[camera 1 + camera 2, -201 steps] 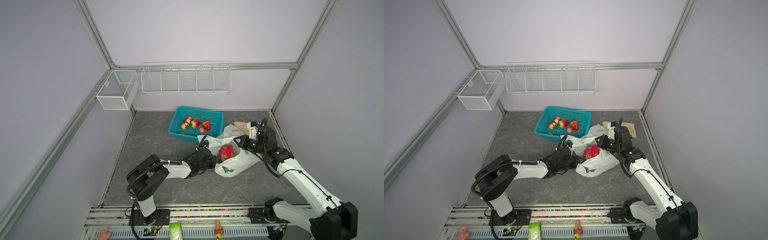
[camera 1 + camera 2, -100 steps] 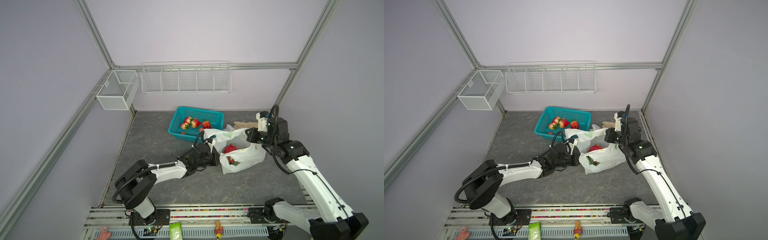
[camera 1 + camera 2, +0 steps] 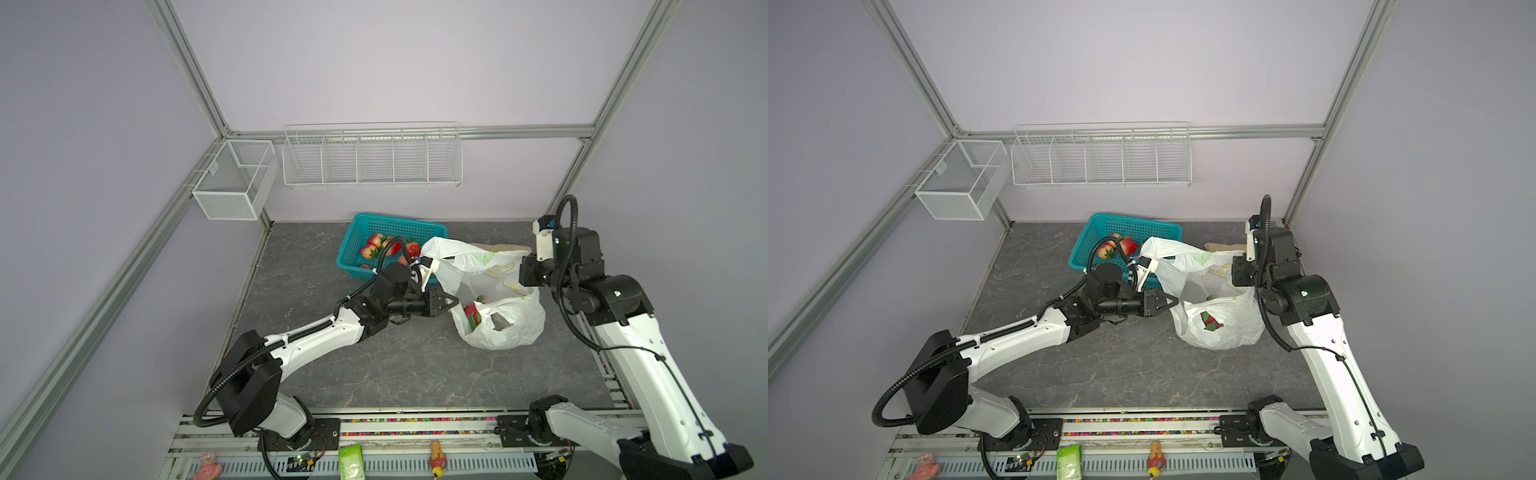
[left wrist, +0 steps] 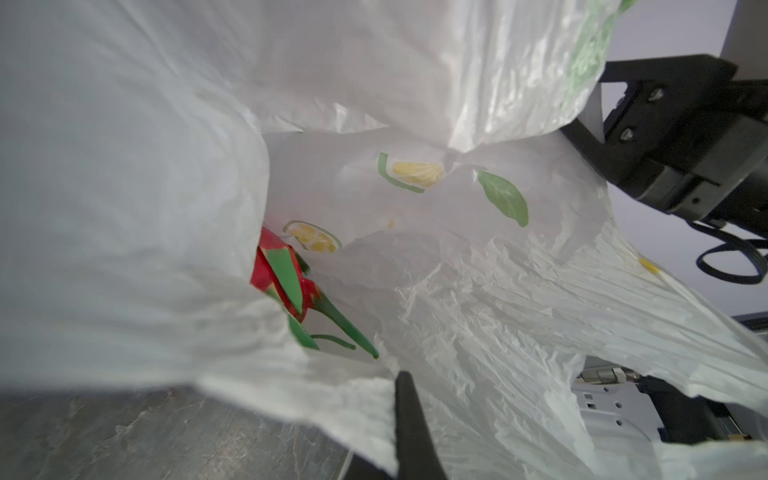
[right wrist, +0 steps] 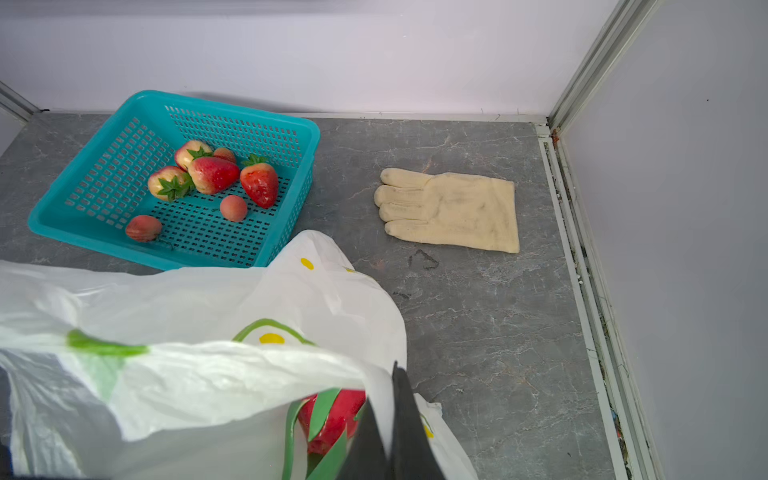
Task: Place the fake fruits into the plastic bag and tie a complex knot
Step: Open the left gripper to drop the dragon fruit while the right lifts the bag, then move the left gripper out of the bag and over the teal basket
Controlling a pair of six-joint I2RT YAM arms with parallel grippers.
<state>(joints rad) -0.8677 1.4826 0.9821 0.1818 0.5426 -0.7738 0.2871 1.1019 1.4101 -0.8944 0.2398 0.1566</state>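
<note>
Since clamping the left gripper [image 3: 452, 302] shut on the nearest rim of the plastic bag [image 3: 507, 328], with the right gripper [image 5: 388, 436] clenched on the far rim, holds the mouth stretched open between both, one red fruit [image 5: 345, 411] inside, seemingly ready for the strawberries [image 5: 214, 174] in the basket [image 3: 399, 228] beside the left gripper.

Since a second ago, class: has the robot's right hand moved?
Yes. The right hand has shifted rightward, farther from the teal basket.
</note>
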